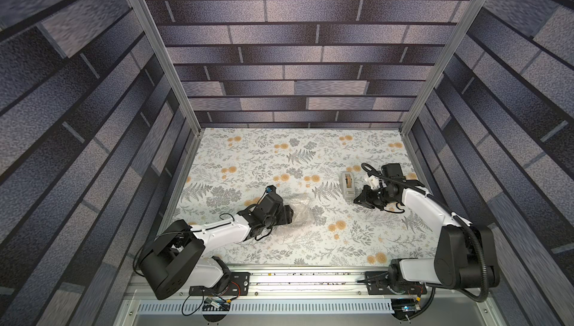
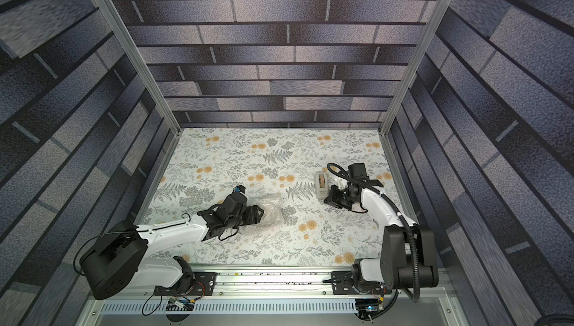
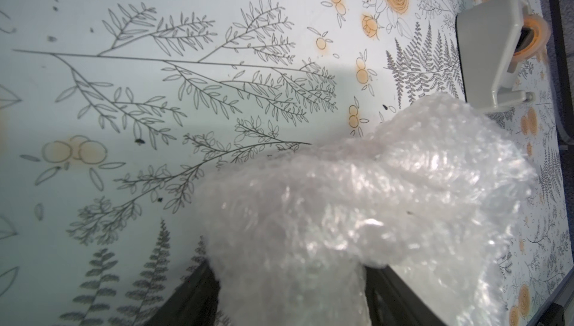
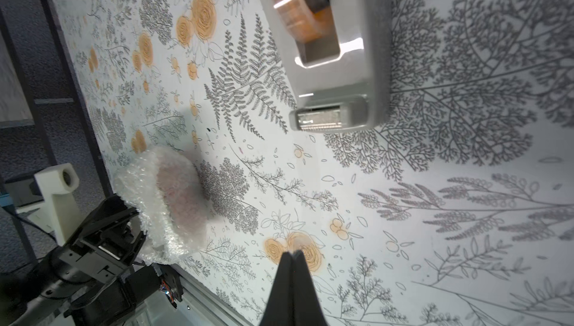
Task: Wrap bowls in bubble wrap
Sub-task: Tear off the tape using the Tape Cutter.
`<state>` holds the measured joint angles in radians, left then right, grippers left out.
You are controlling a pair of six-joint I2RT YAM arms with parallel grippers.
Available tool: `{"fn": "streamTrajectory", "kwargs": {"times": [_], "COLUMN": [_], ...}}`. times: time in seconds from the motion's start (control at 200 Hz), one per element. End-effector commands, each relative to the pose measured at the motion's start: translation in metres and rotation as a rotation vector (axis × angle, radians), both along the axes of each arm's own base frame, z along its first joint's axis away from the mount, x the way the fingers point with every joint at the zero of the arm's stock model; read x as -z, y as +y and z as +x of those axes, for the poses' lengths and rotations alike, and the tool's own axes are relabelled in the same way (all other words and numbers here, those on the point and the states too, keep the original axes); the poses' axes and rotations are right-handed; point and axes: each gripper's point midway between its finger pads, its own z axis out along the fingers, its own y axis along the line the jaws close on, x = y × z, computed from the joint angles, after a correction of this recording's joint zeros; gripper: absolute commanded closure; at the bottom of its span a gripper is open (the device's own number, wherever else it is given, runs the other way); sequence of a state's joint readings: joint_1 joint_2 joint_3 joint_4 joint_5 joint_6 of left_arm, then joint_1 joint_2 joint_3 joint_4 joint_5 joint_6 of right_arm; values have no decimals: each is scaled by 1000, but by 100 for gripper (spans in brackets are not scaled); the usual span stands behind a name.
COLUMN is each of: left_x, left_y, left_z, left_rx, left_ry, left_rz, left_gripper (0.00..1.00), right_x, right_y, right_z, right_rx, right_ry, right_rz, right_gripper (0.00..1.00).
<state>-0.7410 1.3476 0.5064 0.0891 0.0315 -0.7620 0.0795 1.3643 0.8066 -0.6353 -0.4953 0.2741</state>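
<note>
A: Left gripper (image 1: pixel 289 215), state?

B: Jaws stand wide, and the bubble wrap (image 1: pixel 300 207) is bunched into a lump that fills the gap. In the left wrist view the plastic presses against both fingers (image 3: pixel 192 293). I read this as grasping the wrap, not released.

A: Bowl?

B: It is inside the lump. In the right wrist view the bowl (image 4: pixel 183 197) shows only as a dim, rounded, pinkish shape through the plastic. Rim and pattern are not legible. Both top views show just a darker patch in the wrap.

A: Position of the lump?

B: It is on the tablecloth (image 1: pixel 279 160), left of centre and in the nearer half, at the tip of the left arm. I cannot tell whether it rests fully on the cloth or is tipped up on one edge.

A: Right gripper (image 4: pixel 292 254)?

B: Clenched and empty. The two black fingers meet tip to tip with nothing between them. The tips hang over an orange flower printed on the cloth.

A: Anything near it?

B: A tape dispenser (image 1: pixel 348 184) stands on the right side of the cloth, holding a brownish roll. In both top views the right gripper sits just beside its nearer end. The right wrist view shows bare cloth between the fingertips and the dispenser's cutter end, so no contact.

A: Dispenser to lump?

B: Well apart, with open cloth between them.
</note>
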Motion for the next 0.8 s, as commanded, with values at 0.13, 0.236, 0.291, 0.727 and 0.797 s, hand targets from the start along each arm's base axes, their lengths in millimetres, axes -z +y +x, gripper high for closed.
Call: {"fn": "streamTrajectory", "kwargs": {"times": [0.13,0.236,0.291,0.727,0.797], "left_x": [-4,-4,-4,1,2], "left_y": [-7,-4,-3,-5,-5], "left_z": [-1,-3,-3,-3,-4], "left_rx": [45,38,36,45,43], "left_ry": [1,-3,-5,3,4], "left_rz": [13,18,20,18,19], "left_gripper": [27,27,27,27,27], "right_x": [40,52,55,55,56], "right_y": [-17,-21,-25,-50,-53], "right_z": [-17,-19,-19,-16,-16], "right_rx": [-49,-58,-60,-43,-45], "right_ry": [134,167,168,151,153], "right_rz": [-199,-244,-282,-453,-483], "right_gripper": [100,100,100,100,100]}}
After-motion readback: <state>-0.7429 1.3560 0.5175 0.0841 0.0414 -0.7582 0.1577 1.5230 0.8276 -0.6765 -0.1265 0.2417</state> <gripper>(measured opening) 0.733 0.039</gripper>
